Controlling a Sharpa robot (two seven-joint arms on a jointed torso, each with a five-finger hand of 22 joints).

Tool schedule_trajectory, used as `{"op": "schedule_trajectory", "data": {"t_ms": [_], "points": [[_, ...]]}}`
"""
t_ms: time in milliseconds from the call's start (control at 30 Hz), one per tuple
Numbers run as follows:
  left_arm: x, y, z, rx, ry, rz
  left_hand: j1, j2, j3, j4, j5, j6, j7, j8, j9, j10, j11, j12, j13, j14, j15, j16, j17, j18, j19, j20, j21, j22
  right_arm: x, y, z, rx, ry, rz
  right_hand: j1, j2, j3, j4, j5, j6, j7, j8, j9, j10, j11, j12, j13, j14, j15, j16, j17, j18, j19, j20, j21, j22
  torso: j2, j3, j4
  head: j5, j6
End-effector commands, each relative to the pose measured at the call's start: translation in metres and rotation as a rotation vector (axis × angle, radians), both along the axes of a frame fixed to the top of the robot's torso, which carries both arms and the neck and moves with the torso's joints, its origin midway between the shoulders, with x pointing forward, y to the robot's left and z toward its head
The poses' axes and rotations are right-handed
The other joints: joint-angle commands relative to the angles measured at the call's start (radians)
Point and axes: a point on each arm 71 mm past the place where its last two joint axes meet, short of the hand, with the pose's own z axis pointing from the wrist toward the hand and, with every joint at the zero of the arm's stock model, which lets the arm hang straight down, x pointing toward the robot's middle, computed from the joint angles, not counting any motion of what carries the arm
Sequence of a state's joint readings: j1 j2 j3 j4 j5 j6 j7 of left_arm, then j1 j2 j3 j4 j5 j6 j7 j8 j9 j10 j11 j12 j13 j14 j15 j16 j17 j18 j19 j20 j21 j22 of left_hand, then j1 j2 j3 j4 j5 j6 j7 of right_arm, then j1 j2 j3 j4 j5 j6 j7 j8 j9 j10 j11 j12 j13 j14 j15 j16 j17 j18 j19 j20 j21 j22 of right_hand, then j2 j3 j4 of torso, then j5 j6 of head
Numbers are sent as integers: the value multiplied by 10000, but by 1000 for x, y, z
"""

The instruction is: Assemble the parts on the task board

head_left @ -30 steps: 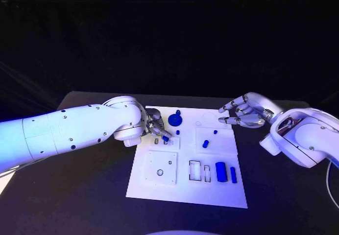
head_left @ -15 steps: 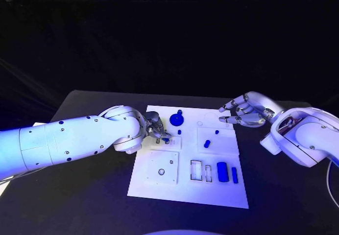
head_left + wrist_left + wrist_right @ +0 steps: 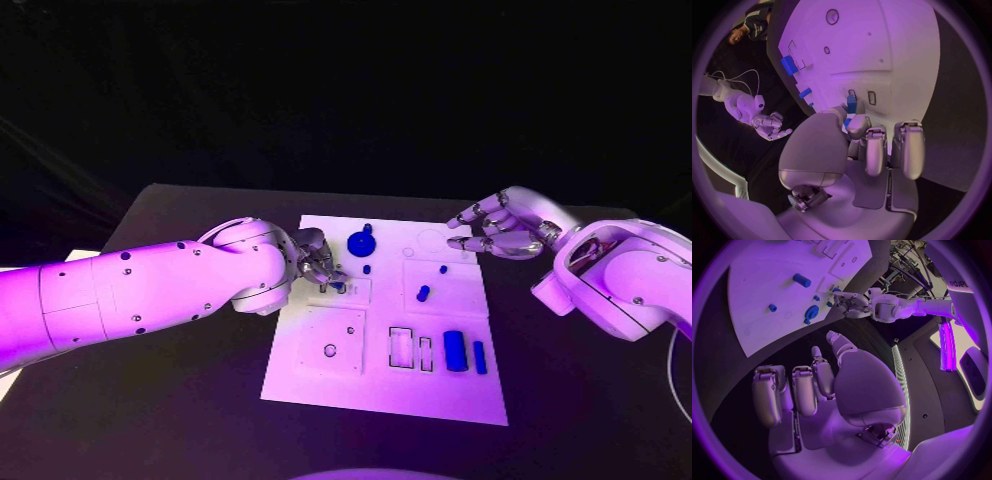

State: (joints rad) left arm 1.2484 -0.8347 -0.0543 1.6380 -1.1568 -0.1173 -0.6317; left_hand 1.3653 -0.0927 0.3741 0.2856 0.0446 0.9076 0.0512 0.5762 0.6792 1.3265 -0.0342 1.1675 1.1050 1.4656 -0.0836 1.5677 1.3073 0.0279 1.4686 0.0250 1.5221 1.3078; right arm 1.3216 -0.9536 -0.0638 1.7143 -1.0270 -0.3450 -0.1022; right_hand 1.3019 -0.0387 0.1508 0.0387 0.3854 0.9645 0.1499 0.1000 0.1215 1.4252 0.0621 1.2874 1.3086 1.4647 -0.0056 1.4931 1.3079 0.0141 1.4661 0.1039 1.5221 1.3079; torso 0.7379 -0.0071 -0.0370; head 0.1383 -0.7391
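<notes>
On the flat white board [image 3: 378, 400], the left hand [image 3: 316, 262] pinches a small blue block [image 3: 851, 103] at a rectangular slot; the wrist view shows that grip. The right hand [image 3: 498, 230] hovers empty, metallic fingers loosely curled apart.

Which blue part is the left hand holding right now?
The small block pinched in the left hand fingers, over the small slots; the other blue parts lie untouched on the board.
</notes>
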Motion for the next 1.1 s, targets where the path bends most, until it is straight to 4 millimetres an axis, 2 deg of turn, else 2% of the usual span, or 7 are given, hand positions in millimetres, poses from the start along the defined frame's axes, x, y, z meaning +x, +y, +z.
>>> {"op": "schedule_trajectory", "data": {"t_ms": [33,800,1100], "points": [[0,-2,-1,327,40,-300,3,-80,1545,-1451,29,104,-130,36,26,89,9,1,8,1052,-63,31,2635,-103,645,-48,37,1925,0,1,0,21,-43,111,84,10,41,-6,40,44,21,-19,-14,-43,-2,-25,682,754,-58,-34,1223,123,317,-55,-44,1571,9,12,-4,16,-16],[4,-8,-2,567,-131,-290,-77,-103,1696,-1477,28,106,-126,54,70,119,12,38,48,1052,-62,31,2635,-109,657,-48,51,1949,-1,2,0,22,-28,134,81,13,49,0,51,46,21,-20,-15,-45,-2,-28,678,754,-58,-35,1222,124,315,-56,-47,1568,15,-6,-10,1,4],[3,-10,-4,554,-76,-335,-94,-107,1720,-1480,28,109,-126,61,79,125,12,44,54,1052,-62,31,2635,-108,654,-48,47,1944,-1,2,0,18,-20,137,81,13,49,0,51,46,21,-20,-15,-45,-2,-28,678,754,-58,-35,1222,124,315,-56,-47,1568,10,-7,0,-31,-39]]}}
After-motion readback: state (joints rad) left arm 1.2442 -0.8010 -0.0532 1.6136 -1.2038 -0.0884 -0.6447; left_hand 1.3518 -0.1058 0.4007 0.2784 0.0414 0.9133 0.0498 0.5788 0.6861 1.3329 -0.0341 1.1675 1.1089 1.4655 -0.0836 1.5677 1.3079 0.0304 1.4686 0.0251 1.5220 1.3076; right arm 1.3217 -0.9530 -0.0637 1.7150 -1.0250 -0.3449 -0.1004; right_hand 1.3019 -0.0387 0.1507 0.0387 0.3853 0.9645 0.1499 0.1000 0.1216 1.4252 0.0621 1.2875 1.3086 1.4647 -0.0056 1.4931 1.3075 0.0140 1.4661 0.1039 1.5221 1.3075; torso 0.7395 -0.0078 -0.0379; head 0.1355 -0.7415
